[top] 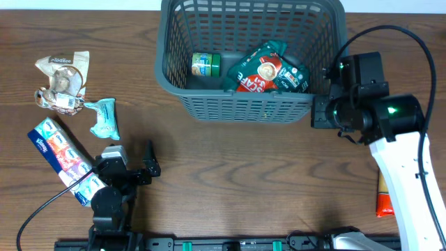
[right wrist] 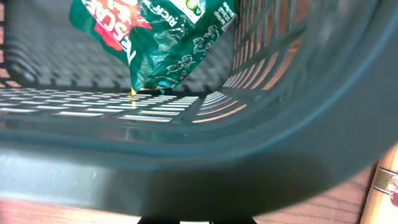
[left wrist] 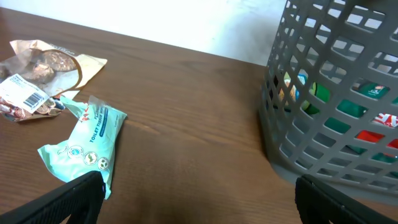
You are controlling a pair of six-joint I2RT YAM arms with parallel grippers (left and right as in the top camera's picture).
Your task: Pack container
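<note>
The dark grey lattice container (top: 244, 101) stands at the back centre; it also shows in the left wrist view (left wrist: 323, 93) and its rim fills the right wrist view (right wrist: 186, 168). Inside lie a green and red coffee packet (top: 268, 70) (right wrist: 155, 37) and a small green-lidded can (top: 205, 65). My right gripper (top: 322, 113) is high up by the container's front right corner, outside the wall; its fingertips (right wrist: 194, 219) sit close together and hold nothing. My left gripper (top: 131, 159) (left wrist: 199, 199) is open and empty over bare table at the front left.
A teal wipes packet (top: 104, 117) (left wrist: 84, 134) lies left of my left gripper. A crumpled brown snack packet (top: 63, 80) (left wrist: 37, 74) lies behind it. A blue tissue pack (top: 63, 157) lies at the front left. An orange packet (top: 385, 195) (right wrist: 385, 180) lies at the right.
</note>
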